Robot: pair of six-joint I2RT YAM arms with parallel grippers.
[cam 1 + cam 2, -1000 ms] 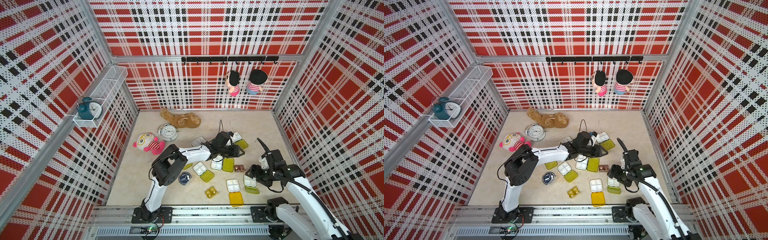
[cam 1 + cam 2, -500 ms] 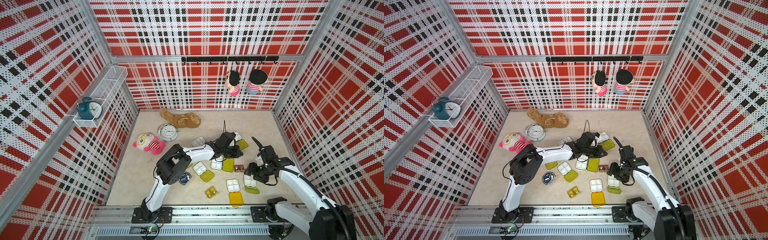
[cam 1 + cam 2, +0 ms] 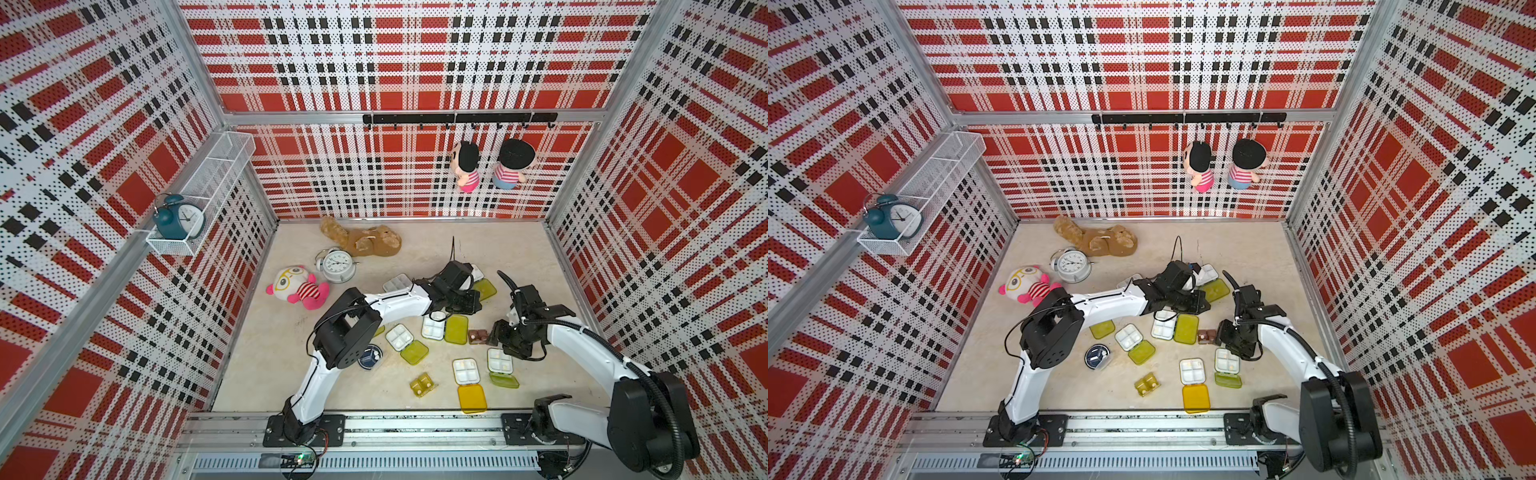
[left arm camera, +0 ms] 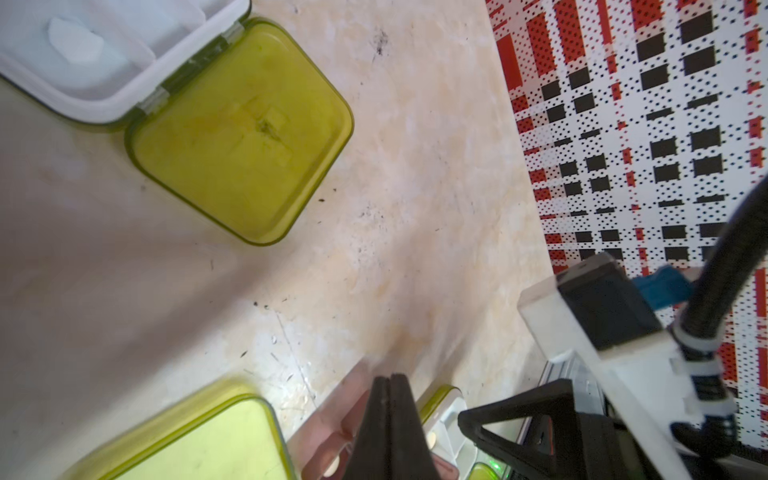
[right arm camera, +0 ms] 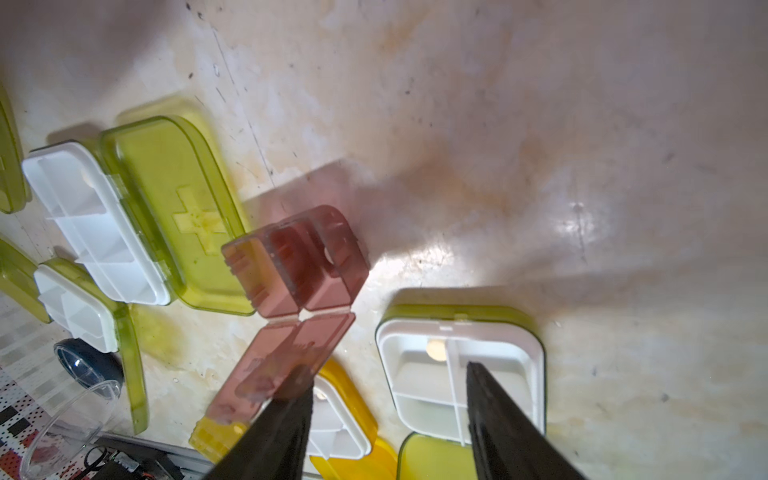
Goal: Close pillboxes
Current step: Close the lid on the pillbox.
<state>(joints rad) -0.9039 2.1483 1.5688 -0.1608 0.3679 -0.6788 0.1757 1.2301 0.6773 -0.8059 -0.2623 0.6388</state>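
Nine pillboxes point(image 3: 399, 336) lie mid-tabletop point(image 3: 511, 249) between the arms: six white four-cell trays point(image 3: 465, 370) with five lime-green lids point(image 3: 1185, 328) and one orange-yellow lid point(image 3: 472, 398) folded open, plus one amber box point(image 3: 423, 384), one brown box point(image 5: 299, 266) and one round navy box point(image 3: 370, 357); two alarm clocks point(image 3: 336, 266) and four plush toys point(image 3: 297, 286) sit elsewhere; the left gripper point(image 4: 390, 384) is clenched on nothing, close by the brown box; the right gripper point(image 5: 388, 376) is released, one finger over the brown box's flat lid, the other over a tray; since a second ago the boxes have not moved, while the right wrist has drawn in toward the brown box.
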